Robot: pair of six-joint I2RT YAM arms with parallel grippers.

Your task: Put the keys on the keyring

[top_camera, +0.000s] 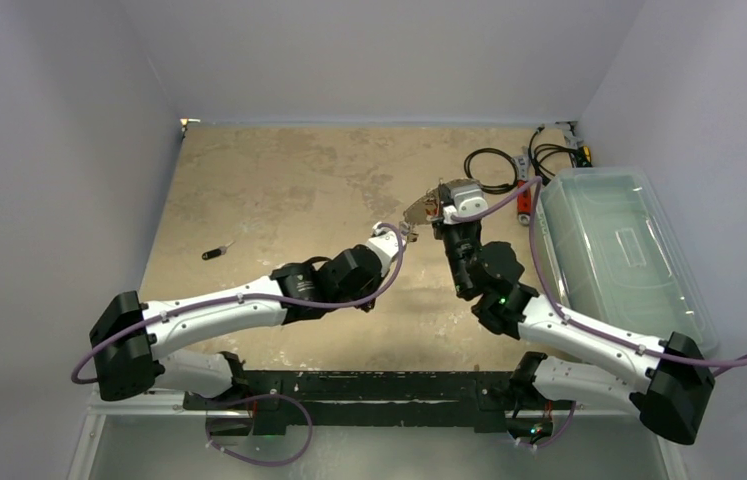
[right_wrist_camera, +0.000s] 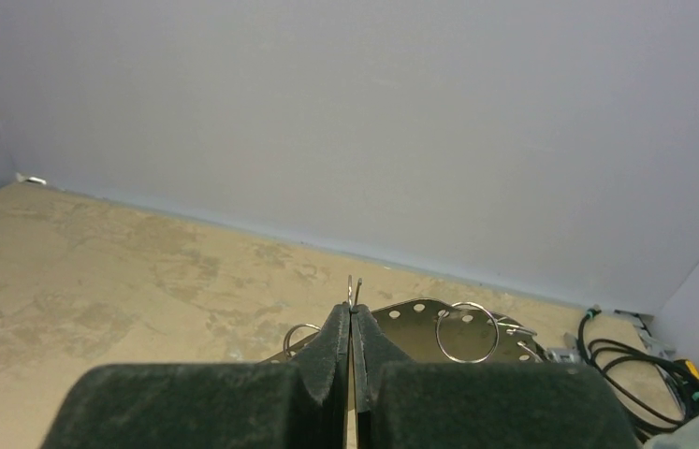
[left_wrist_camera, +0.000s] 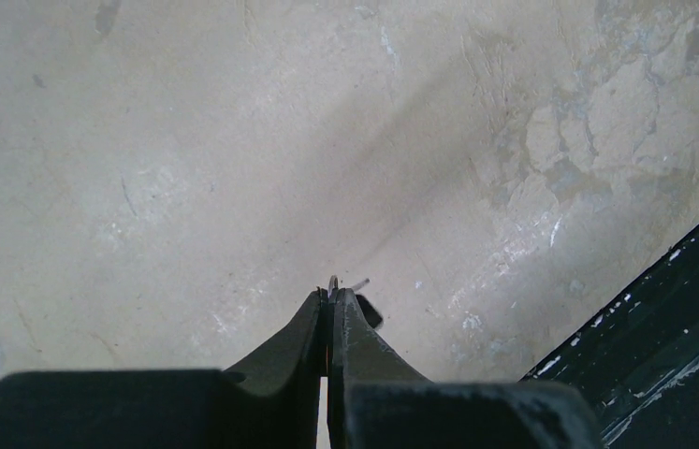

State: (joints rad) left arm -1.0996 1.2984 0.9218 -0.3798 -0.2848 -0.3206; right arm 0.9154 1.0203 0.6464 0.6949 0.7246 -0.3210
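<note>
Evidently the right fingers (right_wrist_camera: 334,335) pinch the keyring (right_wrist_camera: 417,310) aloft over the desk (top_camera: 299,180), steadying it for threading. The left fingers (left_wrist_camera: 306,325) clamp what looks like a black-headed key (left_wrist_camera: 370,311) beside it. A spare key (top_camera: 214,252) lies far left.

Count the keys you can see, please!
1: a black-headed key lying alone on the table's left side. More may hide at the left gripper and by the keyring.
</note>
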